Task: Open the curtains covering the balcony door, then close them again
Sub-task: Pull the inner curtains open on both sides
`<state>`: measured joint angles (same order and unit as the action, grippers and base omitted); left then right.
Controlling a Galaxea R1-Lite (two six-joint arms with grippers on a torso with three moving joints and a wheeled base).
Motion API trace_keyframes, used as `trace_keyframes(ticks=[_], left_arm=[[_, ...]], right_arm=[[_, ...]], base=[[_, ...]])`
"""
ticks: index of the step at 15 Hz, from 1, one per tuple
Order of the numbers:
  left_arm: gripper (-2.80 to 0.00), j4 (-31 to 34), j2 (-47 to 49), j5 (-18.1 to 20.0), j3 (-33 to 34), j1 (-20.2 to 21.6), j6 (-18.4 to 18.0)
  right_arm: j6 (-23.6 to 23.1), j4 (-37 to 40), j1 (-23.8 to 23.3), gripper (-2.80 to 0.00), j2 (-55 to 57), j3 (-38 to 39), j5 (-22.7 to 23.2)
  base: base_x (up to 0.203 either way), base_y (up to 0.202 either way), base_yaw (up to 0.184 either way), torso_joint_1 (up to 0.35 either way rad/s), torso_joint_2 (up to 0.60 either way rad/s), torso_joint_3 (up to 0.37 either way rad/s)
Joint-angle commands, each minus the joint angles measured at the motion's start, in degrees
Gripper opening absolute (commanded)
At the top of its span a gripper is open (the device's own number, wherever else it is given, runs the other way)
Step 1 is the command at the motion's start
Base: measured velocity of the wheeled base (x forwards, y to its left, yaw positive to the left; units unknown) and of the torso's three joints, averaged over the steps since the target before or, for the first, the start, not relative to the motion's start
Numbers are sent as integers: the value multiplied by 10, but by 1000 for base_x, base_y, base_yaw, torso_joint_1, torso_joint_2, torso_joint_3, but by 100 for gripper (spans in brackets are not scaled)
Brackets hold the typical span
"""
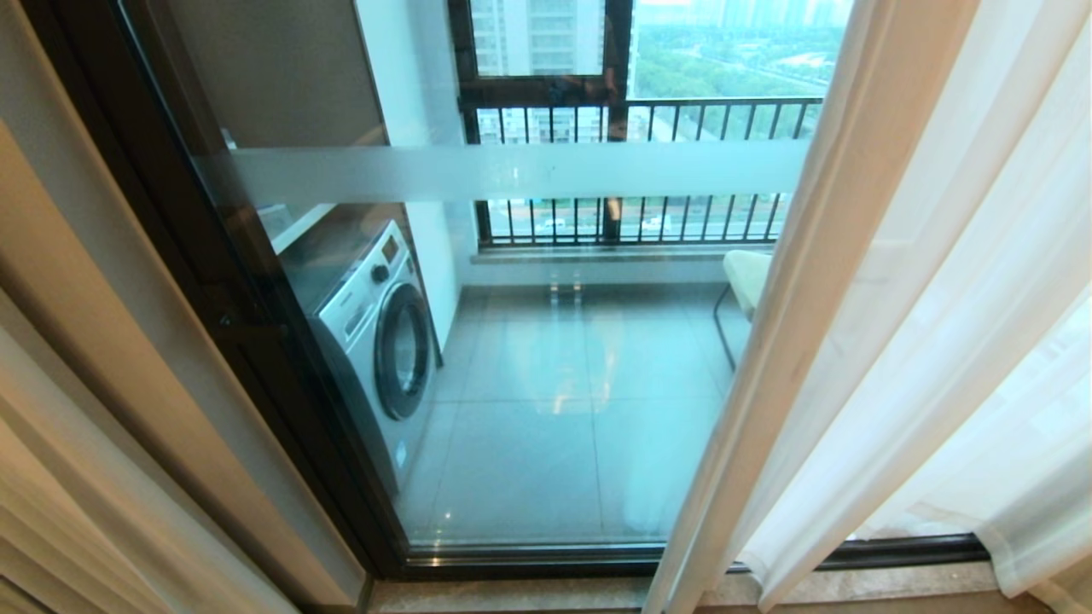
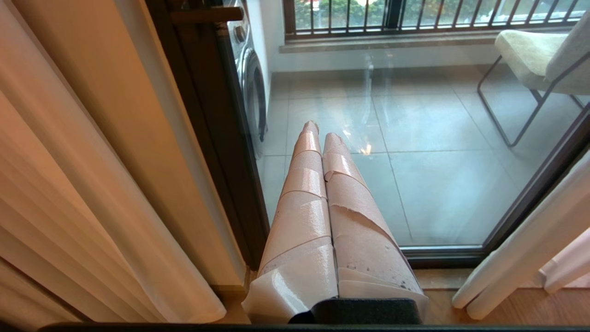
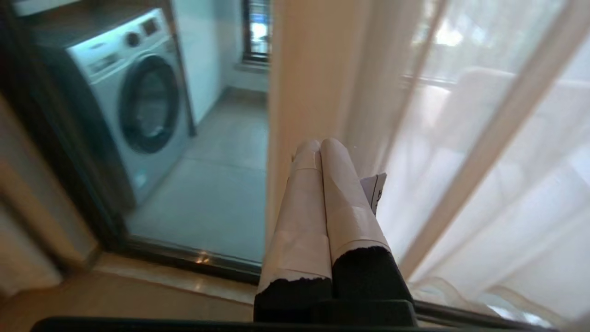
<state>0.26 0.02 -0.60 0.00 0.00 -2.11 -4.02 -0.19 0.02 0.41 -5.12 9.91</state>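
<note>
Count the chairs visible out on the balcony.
1. The chair stands right of the washing machine, near the railing, half hidden by the curtains; more may sit behind them.

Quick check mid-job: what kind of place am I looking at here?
Most likely a high-rise apartment, at the glass balcony door. Beyond it, a washing machine stands on a tiled balcony with a black railing; sheer curtains hang on the right.

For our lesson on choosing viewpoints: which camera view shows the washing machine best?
The right wrist view: the washing machine shows its whole front, door and panel. The head view shows it slanted; the left wrist view catches only an edge.
</note>
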Motion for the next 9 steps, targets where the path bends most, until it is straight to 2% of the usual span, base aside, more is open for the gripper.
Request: trace_keyframes(ticks=[1,3,4,7,9], left_arm=[[-280,0,0,0,0,0,0],[-280,0,0,0,0,0,0],[-280,0,0,0,0,0,0],[-280,0,0,0,0,0,0],[-280,0,0,0,0,0,0]], right_arm=[[-1,29,0,-280,17,-48,66],[-3,61,0,-280,46,-86,175],[-4,66,0,-280,63,-98,214],[-5,68,0,-280,108,-107,299],[-6,68,0,-280,145,-119,332]], base=[[0,0,0,0,0,0],[0,0,0,0,0,0],[0,0,0,0,0,0],[0,0,0,0,0,0],[0,0,0,0,0,0]])
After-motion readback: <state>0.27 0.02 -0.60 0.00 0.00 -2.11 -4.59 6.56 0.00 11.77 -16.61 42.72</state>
